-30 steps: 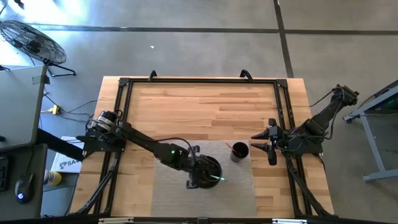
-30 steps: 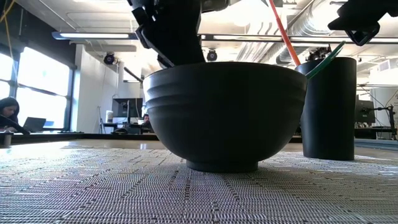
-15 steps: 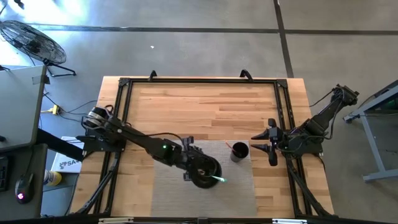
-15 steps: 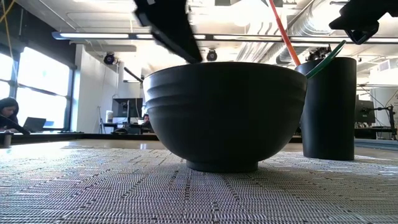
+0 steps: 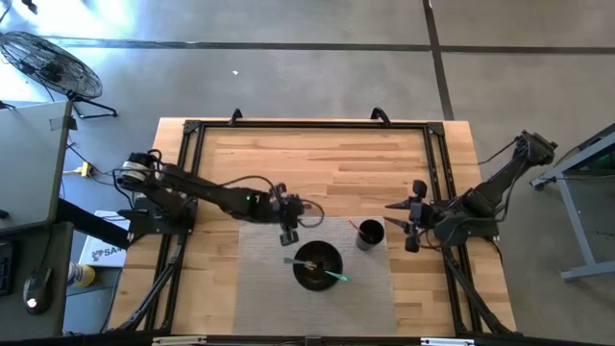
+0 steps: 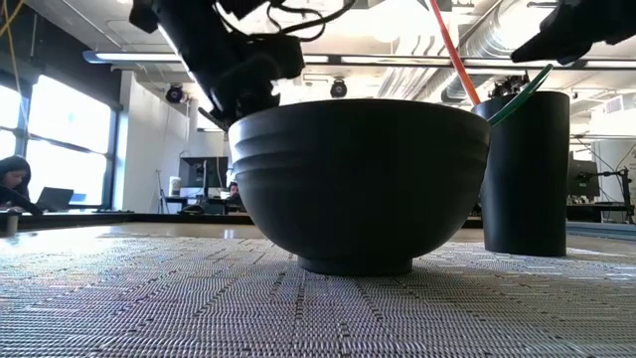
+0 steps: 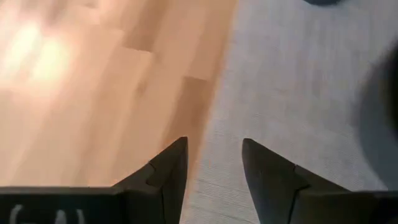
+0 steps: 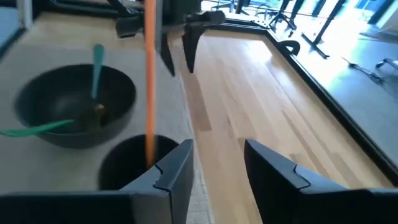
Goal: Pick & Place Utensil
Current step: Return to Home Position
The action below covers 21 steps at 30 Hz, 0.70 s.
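A black bowl (image 5: 317, 266) stands on the grey mat (image 5: 255, 288). Two utensils lie in it, their heads inside and their handles resting on the rim: a green one (image 5: 334, 277) and a teal one (image 8: 97, 62). To the bowl's right stands a black cup (image 5: 370, 234) with an orange utensil (image 8: 149, 74) upright in it. My left gripper (image 5: 288, 229) hangs open and empty over the mat's far edge, to the far left of the bowl. My right gripper (image 5: 407, 224) hovers open and empty just right of the cup.
Bare wooden table top (image 5: 307, 163) lies beyond the mat. A black metal frame (image 5: 192, 130) runs along the table's left, far and right edges. In the low view the bowl (image 6: 358, 179) and cup (image 6: 525, 169) fill the middle and right.
My left gripper has drawn back from over the bowl, going toward the table's far left, and now stands over the mat's far edge. With it gone, the teal utensil shows lying in the bowl. My right gripper has rolled a little in place.
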### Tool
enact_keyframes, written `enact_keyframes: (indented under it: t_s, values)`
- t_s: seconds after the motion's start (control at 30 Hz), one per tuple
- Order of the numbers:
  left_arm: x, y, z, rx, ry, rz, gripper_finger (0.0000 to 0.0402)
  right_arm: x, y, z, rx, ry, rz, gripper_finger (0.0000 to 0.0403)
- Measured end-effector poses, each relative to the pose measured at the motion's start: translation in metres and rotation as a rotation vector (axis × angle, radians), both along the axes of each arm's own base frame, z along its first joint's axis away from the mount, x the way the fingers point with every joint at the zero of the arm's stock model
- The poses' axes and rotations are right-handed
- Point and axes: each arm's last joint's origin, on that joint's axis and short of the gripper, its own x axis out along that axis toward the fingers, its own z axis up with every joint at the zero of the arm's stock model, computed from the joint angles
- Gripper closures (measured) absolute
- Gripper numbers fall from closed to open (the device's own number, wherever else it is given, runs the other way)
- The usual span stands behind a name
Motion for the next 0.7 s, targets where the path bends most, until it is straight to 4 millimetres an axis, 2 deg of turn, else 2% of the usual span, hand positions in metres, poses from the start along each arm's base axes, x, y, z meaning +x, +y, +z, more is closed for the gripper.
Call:
enact_keyframes:
  t_s: [0.17,0.33,0.47,0.7]
  values:
    - [-0.007,0.028,0.007,0.029,-0.051,0.029,0.0252,0.005,-0.011,-0.001,-0.019,0.035,-0.021,0.0294]
    - [-0.021,0.057,0.011,0.035,-0.081,0.073,0.0252,-0.001,-0.03,0.01,-0.025,0.026,0.029,0.0353]
    - [-0.034,0.067,0.008,0.053,-0.139,0.085,0.0265,-0.01,-0.044,0.018,0.019,-0.004,0.091,0.0396]
    - [-0.072,0.07,0.004,0.017,-0.371,-0.009,0.0317,-0.03,-0.051,0.029,0.084,-0.1,0.221,0.0386]
